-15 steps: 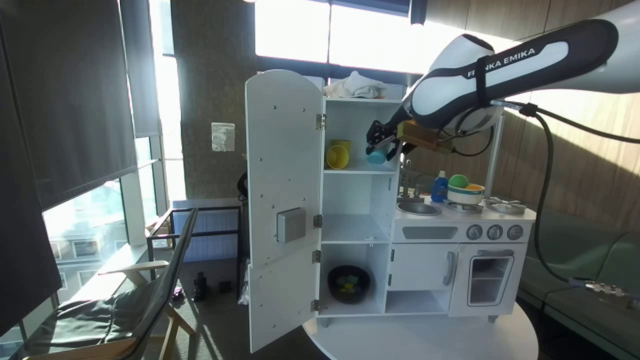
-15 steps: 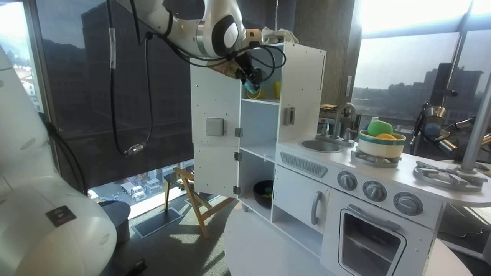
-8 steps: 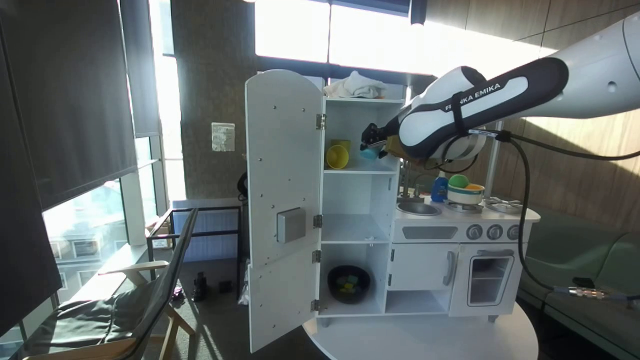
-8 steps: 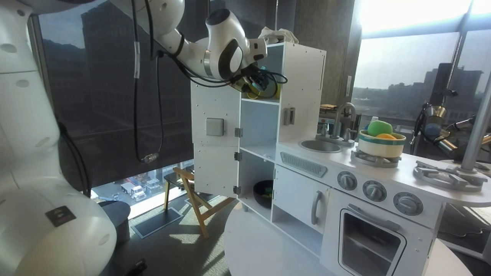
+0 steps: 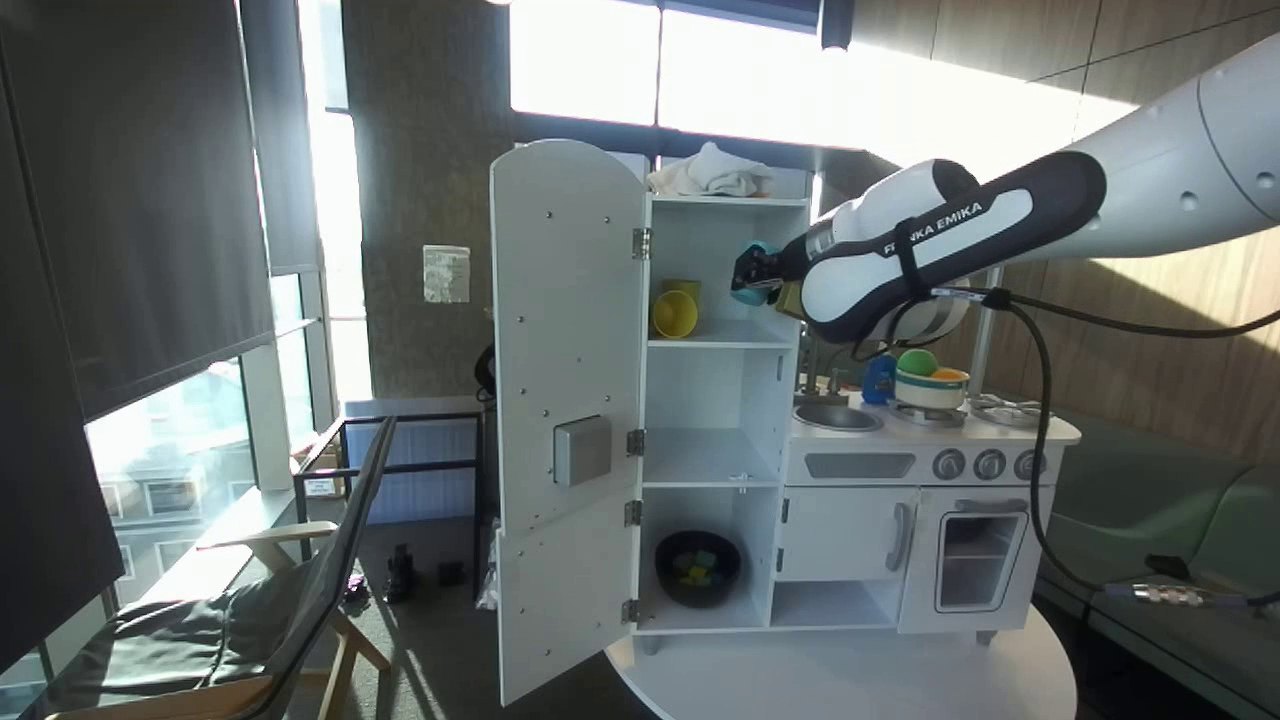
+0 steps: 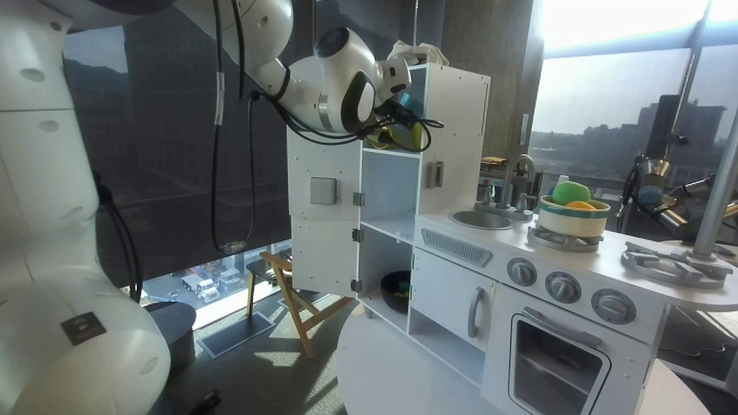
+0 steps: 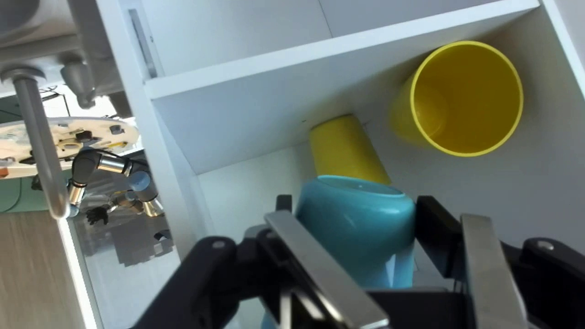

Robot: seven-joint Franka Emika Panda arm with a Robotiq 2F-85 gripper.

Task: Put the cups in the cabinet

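Blue cup (image 7: 358, 233), held in pincer (image 7: 358, 217), two yellow cups (image 7: 466, 98) beyond

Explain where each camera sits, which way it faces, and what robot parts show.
In an exterior view: camera stands before the cabinet, facing it roughly head-on; the arm extends from picture right.
In an exterior view: camera near the robot's base, facing cabinet and toy kitchen obliquely; base and arm show.
In the wrist view: camera behind the gripper, looking past it and the blue cup at yellow cups inside the cabinet.
Both exterior views share cabinet and arm.
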